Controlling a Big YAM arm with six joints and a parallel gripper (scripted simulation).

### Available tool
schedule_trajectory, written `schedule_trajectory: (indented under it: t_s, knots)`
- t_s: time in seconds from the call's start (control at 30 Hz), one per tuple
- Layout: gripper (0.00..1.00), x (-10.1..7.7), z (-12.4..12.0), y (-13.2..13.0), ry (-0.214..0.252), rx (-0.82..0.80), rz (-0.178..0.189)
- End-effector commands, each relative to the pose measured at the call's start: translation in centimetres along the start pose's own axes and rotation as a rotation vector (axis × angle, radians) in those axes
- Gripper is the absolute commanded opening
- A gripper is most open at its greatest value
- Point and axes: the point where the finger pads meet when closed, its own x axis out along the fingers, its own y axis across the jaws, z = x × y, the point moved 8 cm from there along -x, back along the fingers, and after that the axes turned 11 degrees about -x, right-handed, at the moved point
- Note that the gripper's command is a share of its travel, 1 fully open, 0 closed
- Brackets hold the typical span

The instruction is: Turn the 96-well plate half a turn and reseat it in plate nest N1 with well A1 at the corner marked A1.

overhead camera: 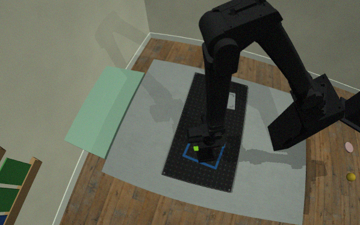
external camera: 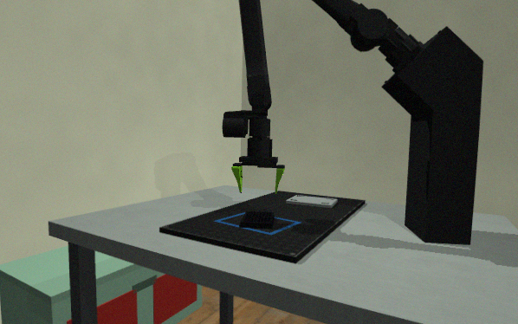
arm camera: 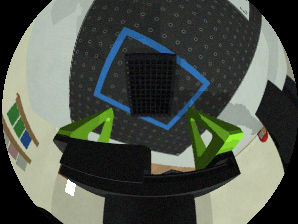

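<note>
A: State the position of the 96-well plate (external camera: 256, 219).
B: It lies flat inside the blue taped outline B1 (external camera: 226, 222) on the black deck (external camera: 318, 243).
A: State the gripper (external camera: 258, 180) condition.
B: Fully open, holding nothing, suspended above the plate with its 2 green fingers (external camera: 237, 177) pointing down.
A: Nest N1 (external camera: 312, 201)?
B: White, unoccupied, well apart from the plate.

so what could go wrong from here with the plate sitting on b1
1. The 96-well plate lies inside the blue B1 outline at an angle to the tape, so a regrasp by the open gripper hovering above may catch it skewed.
2. The cut corner isn't discernible, so the half turn could end up wrong.
3. Nest N1 stands empty; a tilted plate might ride on its locators.
</note>
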Motion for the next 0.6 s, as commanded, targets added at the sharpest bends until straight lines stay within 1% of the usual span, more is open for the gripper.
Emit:
schedule_trajectory:
  t_s: [0.0,0.17,0.2,0.57]
  knots:
    - [1.00,-0.35,-0.02,0.07,-0.003,0.002,0.005]
    - [1.00,-0.35,-0.02,0.07,-0.003,0.002,0.005]
    - [1.00,-0.75,-0.35,0.17,0.001,-0.048,0.010]
    - [1.00,-0.76,-0.35,0.22,-0.002,-0.415,0.012]
